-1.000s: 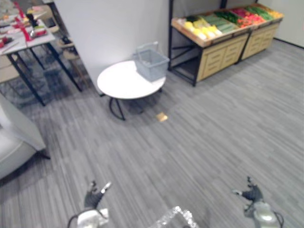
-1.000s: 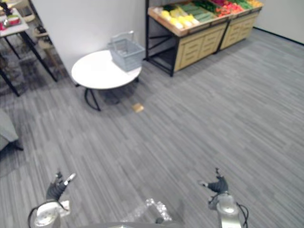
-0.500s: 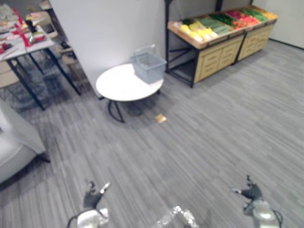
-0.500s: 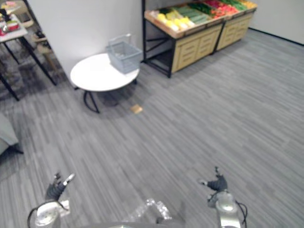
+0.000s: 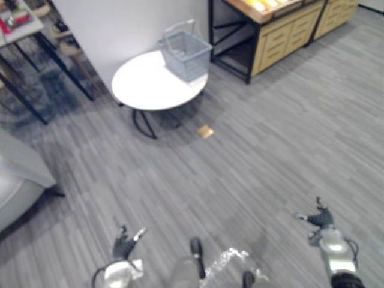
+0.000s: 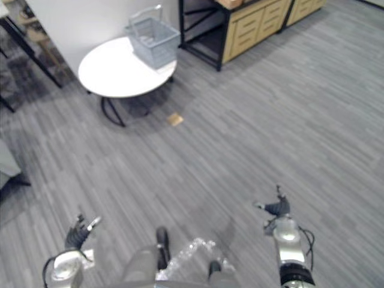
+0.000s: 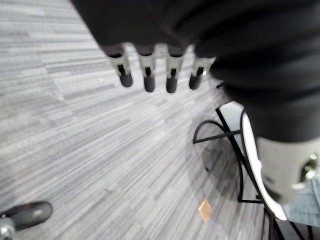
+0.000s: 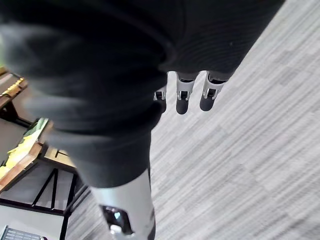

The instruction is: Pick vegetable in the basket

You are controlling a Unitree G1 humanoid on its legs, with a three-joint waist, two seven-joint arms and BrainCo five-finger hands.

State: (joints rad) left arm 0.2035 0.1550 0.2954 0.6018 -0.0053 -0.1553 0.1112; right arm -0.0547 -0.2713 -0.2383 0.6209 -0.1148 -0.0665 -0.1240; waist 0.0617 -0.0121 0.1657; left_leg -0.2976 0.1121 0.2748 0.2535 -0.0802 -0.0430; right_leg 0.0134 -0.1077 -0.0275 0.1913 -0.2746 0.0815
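1. Grey plank floor (image 5: 270, 150) covers nearly the whole room. A small tan scrap (image 5: 205, 131) lies on it just in front of the round white worktop (image 5: 147, 90).
2. The worktop stands on black curved legs close to a white wall (image 5: 120, 24). A grey wire basket (image 5: 187, 55) sits upright at its far right edge with the handle raised.
3. To the right of the worktop is a wooden stand (image 5: 282, 36) with drawers in a black frame. The yellow vegetable (image 5: 266, 4) lies on top of the stand at the view's upper edge, apart from the basket.
4. On the left side are a pale grey seat (image 5: 18, 180), a dark-legged side table (image 5: 21, 27) and a darker rug (image 5: 48, 90) under it.
5. The left hand (image 5: 125, 246) is low over the floor, well short of the worktop. Its fingers (image 7: 149, 75) are straight and relaxed and hold nothing.
6. The right hand (image 5: 321, 217) is low on the right over bare floor. Its fingers are straight and hold nothing.
7. Against half a second ago the whole view has shifted, so the camera has dipped and moved. The worktop and basket now sit higher in the view, and the stand is cut by the top edge.
8. The scrap, basket and worktop keep the same places relative to each other. Both hands hang loose as before, the right one a little higher in the view.
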